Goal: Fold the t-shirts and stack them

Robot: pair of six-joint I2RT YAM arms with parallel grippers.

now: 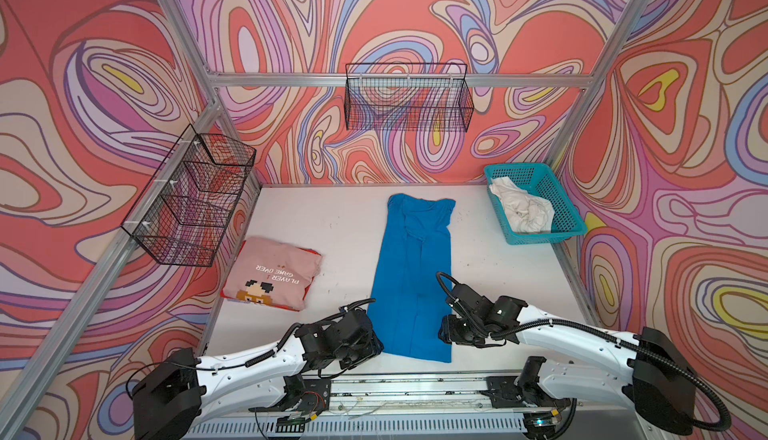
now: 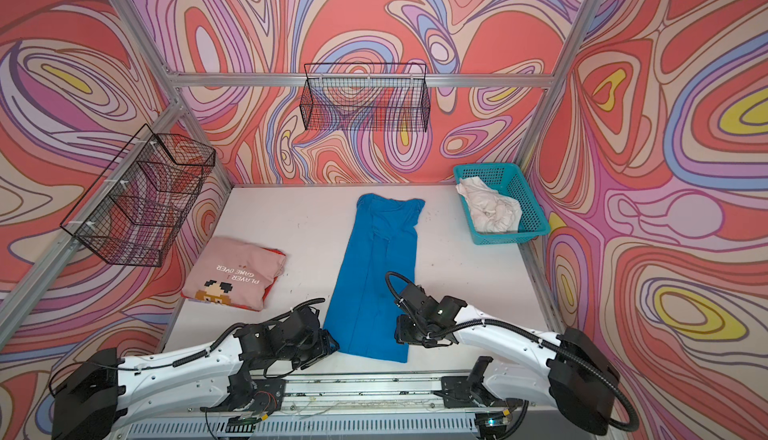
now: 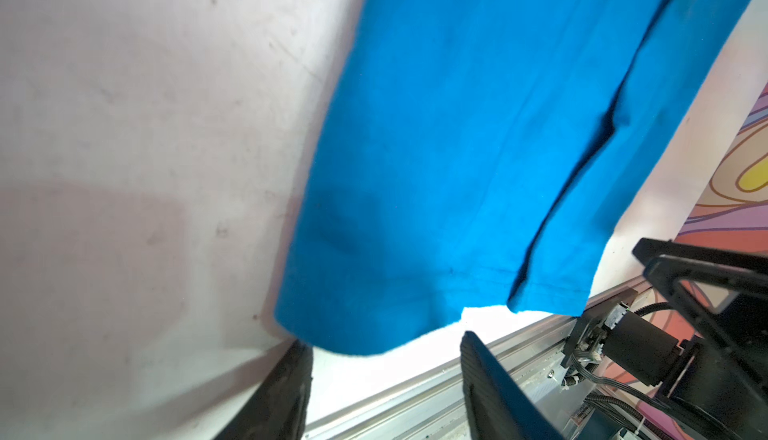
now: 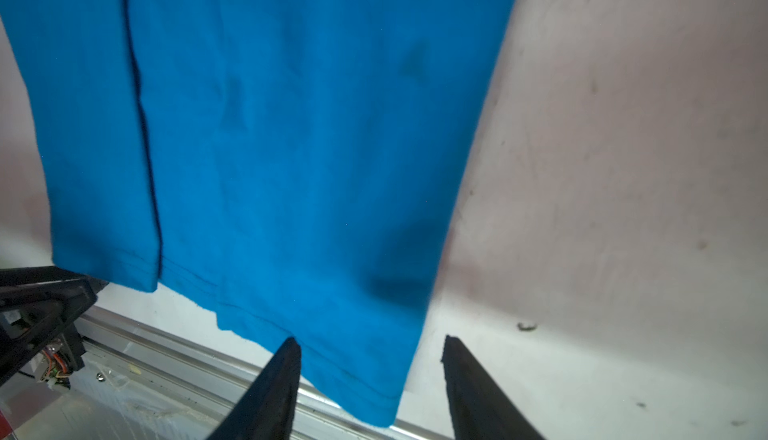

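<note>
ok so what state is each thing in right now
blue shirt: folded into a long strip, lying flat
pink shirt: folded, print up
white shirt: crumpled in the basket
basket: upright, holding the white shirt
left tool: open, straddling the strip's near hem corner
right tool: open, straddling the other near corner

The blue shirt [image 3: 478, 147] is cut off by the frame edge in both wrist views, as are the fingers of the left hand [image 3: 386, 380] and right hand [image 4: 372, 375]. Under the pink shirt [image 1: 272, 276] a red cloth [image 2: 274, 252] is mostly hidden. The white shirt [image 1: 521, 209] is crumpled, so its shape cannot be told.
</note>
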